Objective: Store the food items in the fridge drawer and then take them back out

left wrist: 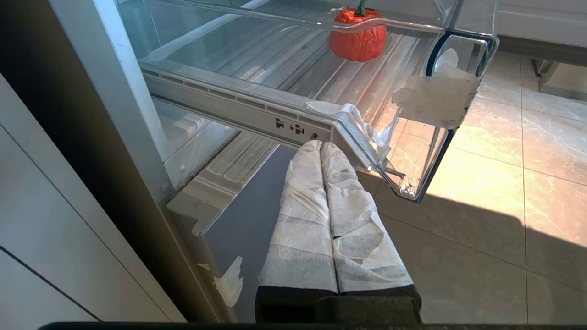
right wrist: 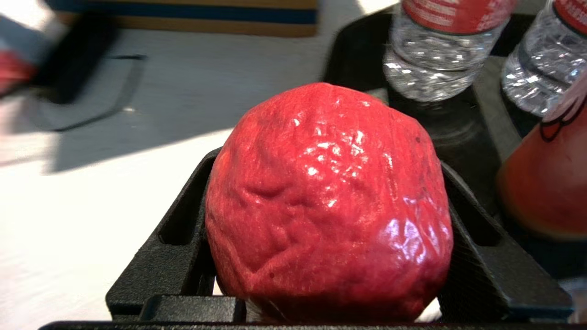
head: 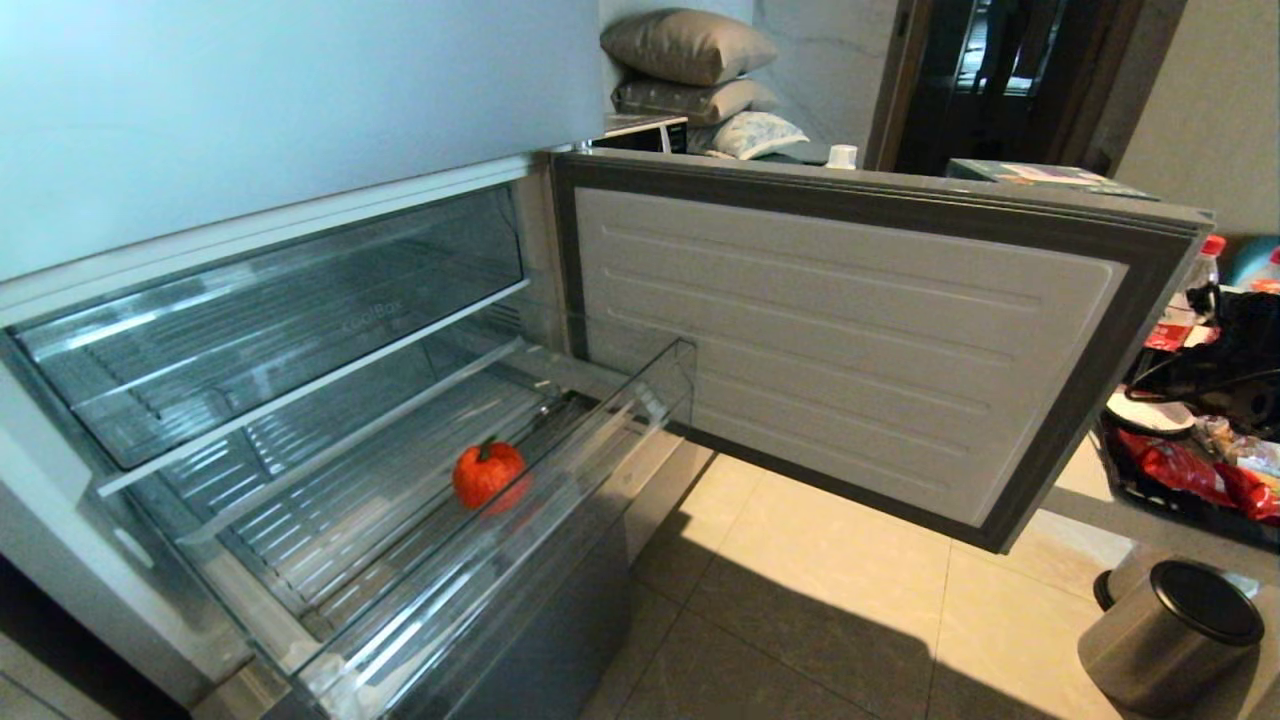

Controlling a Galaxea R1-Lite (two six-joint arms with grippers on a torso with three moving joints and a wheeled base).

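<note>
An orange-red food item (head: 488,472) with a green stem lies inside the pulled-out clear fridge drawer (head: 640,410). The left wrist view shows the same food item (left wrist: 358,34) on the ribbed floor of that fridge drawer (left wrist: 257,91). My left gripper (left wrist: 321,145) is shut and empty, its white-wrapped fingers pressed together just below the drawer's near corner. The right wrist view shows my right gripper (right wrist: 330,160) shut on a wrinkled red food item (right wrist: 328,201), a black finger against each side. It hangs over a white surface, at the right of the head view.
The lower fridge door (head: 850,330) stands open to the right of the drawer. A taller clear drawer (head: 270,320) sits above. A steel bin (head: 1170,630) stands on the tiled floor. Water bottles (right wrist: 440,50) on a black tray stand just beyond the right gripper.
</note>
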